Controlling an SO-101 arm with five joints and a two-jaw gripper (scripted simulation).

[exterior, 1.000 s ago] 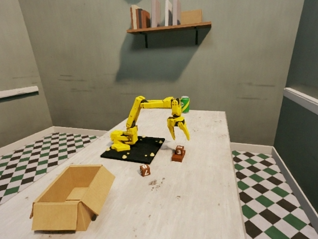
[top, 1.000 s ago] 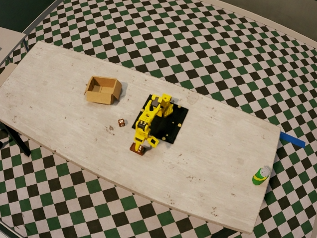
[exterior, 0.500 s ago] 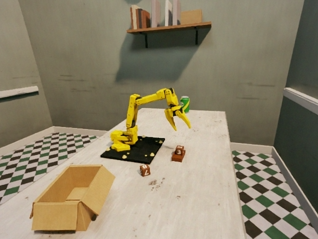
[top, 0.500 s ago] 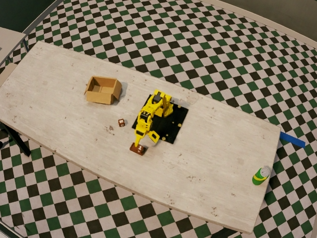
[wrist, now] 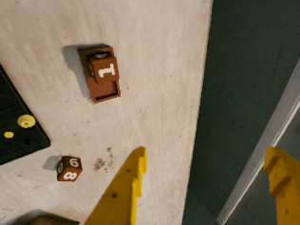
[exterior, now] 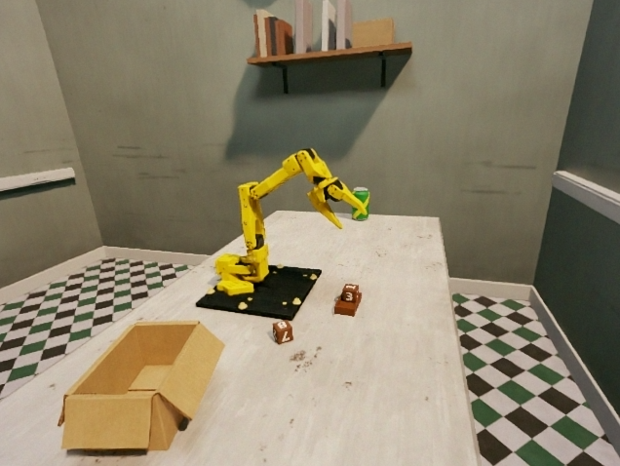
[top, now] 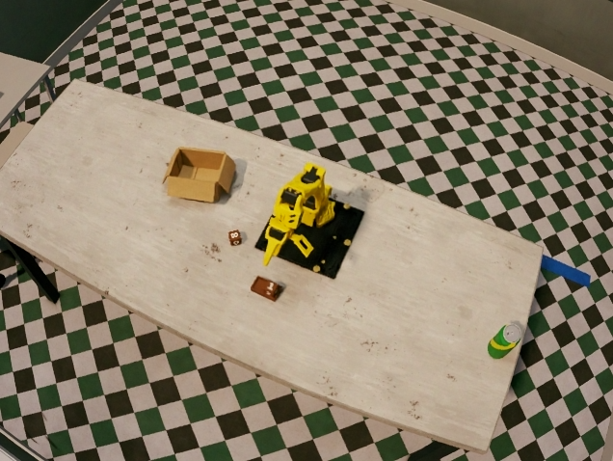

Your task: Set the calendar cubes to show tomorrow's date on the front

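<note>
In the top view, with the clock centred on the black base board [top: 346, 228] [exterior: 290, 288] [wrist: 14, 137], the open cardboard box [top: 192, 189] [exterior: 107, 420] [wrist: 42, 220] sits at ten o'clock. The loose digit cube [top: 234, 237] [exterior: 283, 331] [wrist: 69, 169] lies on the table [top: 396, 297] [exterior: 380, 361] [wrist: 157, 94] at nine, outside the calendar tray [top: 256, 286] [exterior: 344, 309] [wrist: 105, 90]. That tray is at seven, carrying the other cube [top: 271, 287] [exterior: 349, 293] [wrist: 105, 69] in its right-hand end, a 1 visible. The claw [top: 287, 258] [exterior: 352, 220] [wrist: 206, 150] hangs raised, fingers spread, pinching nothing. Far right, at four, stands a green can [top: 502, 341] [exterior: 359, 198].

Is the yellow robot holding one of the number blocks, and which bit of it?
Nothing is held: the gripper is open above the table.
</note>
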